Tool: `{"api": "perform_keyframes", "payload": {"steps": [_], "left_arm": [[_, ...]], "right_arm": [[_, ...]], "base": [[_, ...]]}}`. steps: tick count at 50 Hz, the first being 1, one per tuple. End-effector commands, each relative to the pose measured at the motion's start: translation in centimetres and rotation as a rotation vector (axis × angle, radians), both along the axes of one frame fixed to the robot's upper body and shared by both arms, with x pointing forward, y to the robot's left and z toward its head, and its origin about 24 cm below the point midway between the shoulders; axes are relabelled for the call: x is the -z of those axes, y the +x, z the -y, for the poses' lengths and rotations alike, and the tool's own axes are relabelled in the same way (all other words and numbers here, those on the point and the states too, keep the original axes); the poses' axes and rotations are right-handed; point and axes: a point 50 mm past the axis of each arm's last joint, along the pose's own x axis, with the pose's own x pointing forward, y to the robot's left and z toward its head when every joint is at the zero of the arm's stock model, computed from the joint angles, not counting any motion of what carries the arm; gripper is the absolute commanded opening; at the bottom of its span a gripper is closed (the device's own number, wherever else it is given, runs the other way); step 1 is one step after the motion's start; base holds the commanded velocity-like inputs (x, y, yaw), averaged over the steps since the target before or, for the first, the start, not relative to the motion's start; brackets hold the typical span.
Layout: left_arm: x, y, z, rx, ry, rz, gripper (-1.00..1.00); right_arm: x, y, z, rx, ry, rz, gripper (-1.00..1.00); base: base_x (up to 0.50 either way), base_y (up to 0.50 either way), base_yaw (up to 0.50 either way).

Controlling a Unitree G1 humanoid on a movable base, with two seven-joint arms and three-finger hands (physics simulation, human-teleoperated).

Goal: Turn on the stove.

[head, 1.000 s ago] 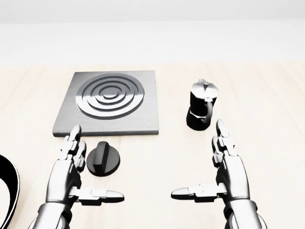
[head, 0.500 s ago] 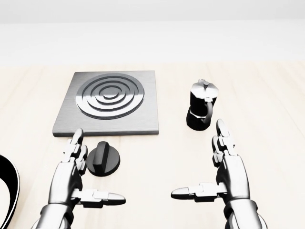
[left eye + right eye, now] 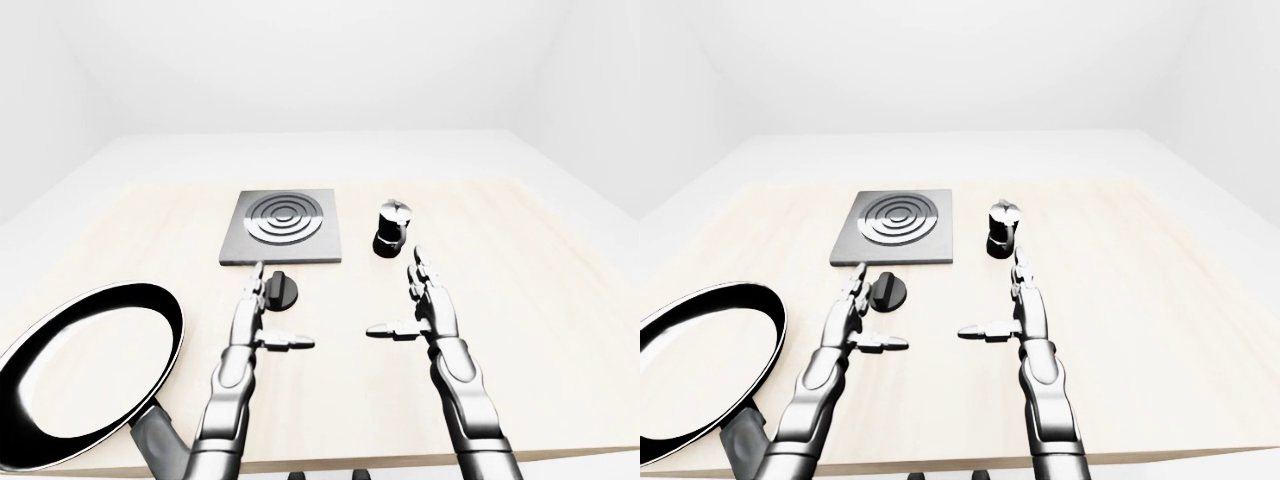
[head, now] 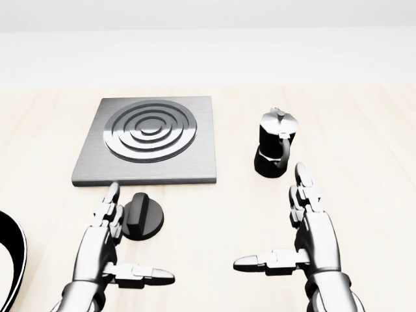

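Pale wood forms the table (image 3: 560, 330), which is set in a plain white room. Four things are counted on it: one stove plate, one knob, one moka pot and one frying pan.

One square grey stove plate (image 4: 195, 166) with a ringed burner is seen near the middle of the head view, toward the top. One black round knob (image 4: 144, 216) with a raised bar across it lies just below the plate's lower edge, apart from it.

One black and silver moka pot (image 4: 275, 144) stands upright to the right of the plate, well apart from it. One frying pan (image 3: 90, 375), light inside with a black rim, is seen at the lower left of the left-eye view, its handle reaching toward the bottom edge.

Two hands are shown, each with five fingers. The left hand (image 4: 101, 250) is held just left of the knob, its four long fingers (image 4: 112, 205) stretched upward in the view beside the knob's left edge; whether they touch it cannot be told. Its thumb is pointed right, below the knob, so the fingers are spread apart and nothing is gripped.

The right hand (image 4: 315, 237) is held below the moka pot, apart from it, fingers (image 4: 303, 185) stretched upward and thumb pointed left. Its fingers are likewise spread and nothing is held.
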Motion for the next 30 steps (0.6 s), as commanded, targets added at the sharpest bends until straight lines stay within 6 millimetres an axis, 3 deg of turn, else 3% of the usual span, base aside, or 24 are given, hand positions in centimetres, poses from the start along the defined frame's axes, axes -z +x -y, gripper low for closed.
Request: {"api": "perform_keyframes", "payload": {"steps": [1,30], "left_arm": [[0.7,0.0,0.2,0.013,0.006,-0.016,1.0],[0.4,-1.2,1.8,0.07,0.006,-0.022,1.0]], "right_arm": [[0.5,0.0,0.0,0.004,0.0,-0.004,1.0],[0.5,0.0,0.0,-0.001,0.0,-0.004,1.0]], "base": [[0.0,0.0,0.0],[0.0,0.0,0.0]]}}
